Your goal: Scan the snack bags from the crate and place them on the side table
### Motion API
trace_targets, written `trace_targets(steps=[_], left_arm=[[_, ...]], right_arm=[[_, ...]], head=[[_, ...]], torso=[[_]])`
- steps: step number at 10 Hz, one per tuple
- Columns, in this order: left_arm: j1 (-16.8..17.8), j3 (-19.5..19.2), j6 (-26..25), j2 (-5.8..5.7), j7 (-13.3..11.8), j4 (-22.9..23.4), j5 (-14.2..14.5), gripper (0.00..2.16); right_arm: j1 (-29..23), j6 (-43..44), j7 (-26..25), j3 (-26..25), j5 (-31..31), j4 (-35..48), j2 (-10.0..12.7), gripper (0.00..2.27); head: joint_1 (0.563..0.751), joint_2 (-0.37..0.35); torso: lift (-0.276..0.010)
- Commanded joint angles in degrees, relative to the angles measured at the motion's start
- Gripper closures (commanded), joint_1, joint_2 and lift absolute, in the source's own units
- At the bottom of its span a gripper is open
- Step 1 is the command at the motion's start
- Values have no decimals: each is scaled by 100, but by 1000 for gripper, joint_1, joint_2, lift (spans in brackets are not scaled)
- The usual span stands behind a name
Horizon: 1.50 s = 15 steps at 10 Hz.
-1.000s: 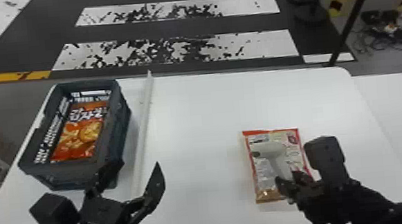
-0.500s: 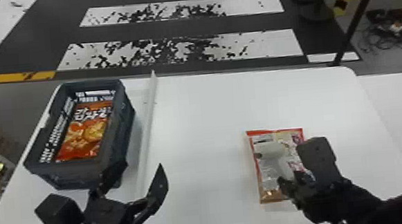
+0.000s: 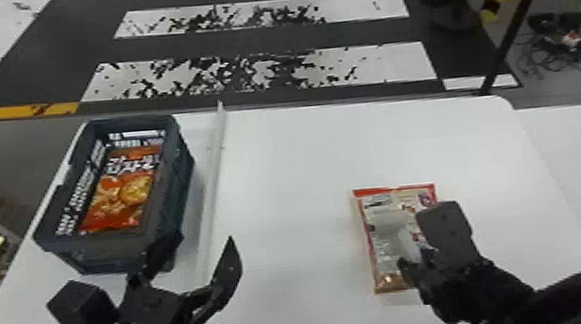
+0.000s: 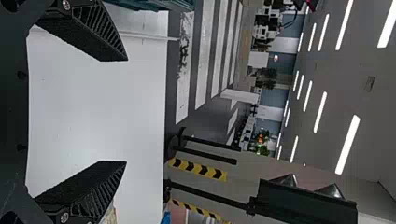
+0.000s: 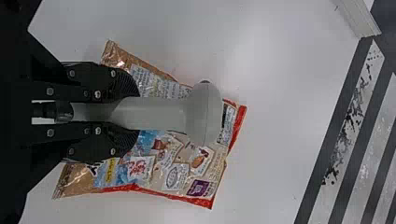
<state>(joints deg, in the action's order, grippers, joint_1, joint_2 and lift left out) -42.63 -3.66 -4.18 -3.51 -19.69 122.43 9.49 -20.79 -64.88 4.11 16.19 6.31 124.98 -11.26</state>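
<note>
White counter (image 3: 294, 158): snack bag (image 5: 175, 170) flat, well right of crate (image 3: 107, 255), right claw (image 5: 135, 113) there pinching handheld scanner (image 5: 170, 113), left claw (image 4: 125, 111) spread near crate; bag probably light, soft, slippery, contents fragile, best gripped across sealed edge (image 5: 237, 125).

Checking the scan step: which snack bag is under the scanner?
The pale, red-edged bag lying on the table; the orange bag is inside the crate.

White stripes (image 3: 371, 61) across dark floor (image 3: 264, 41) — tangled cables (image 3: 570, 44) — bright ceiling lights (image 4: 348, 144).
</note>
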Motion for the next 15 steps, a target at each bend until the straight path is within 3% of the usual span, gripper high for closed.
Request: trace_targets(steps=[1,5,9,12,15], left_arm=[[0,-12,0,0,0,0,9,83],[0,-47,0,0,0,9,18,83],[62,-47,-18,0,0,0,18,83],[114,-47,-35,0,0,9,18,83],[123,-65,-53,9,0,-9,18,83]], right_arm=[[5,6,-15,7,11,106,10,2253],[-48,23,-24,-819,-367,475,19,2256],[269,234,152,-2023,-815,-140,-34,2256],[691,656,257,-2278,-815,-1125,-174,2256],[1025,1043,301,-2270,-815,-2030,-368,2253]], head=[[695,44],[695,27],[695,-93],[695,-189],[695,-230]], torso=[[-50],[-50],[-50],[-50],[-50]])
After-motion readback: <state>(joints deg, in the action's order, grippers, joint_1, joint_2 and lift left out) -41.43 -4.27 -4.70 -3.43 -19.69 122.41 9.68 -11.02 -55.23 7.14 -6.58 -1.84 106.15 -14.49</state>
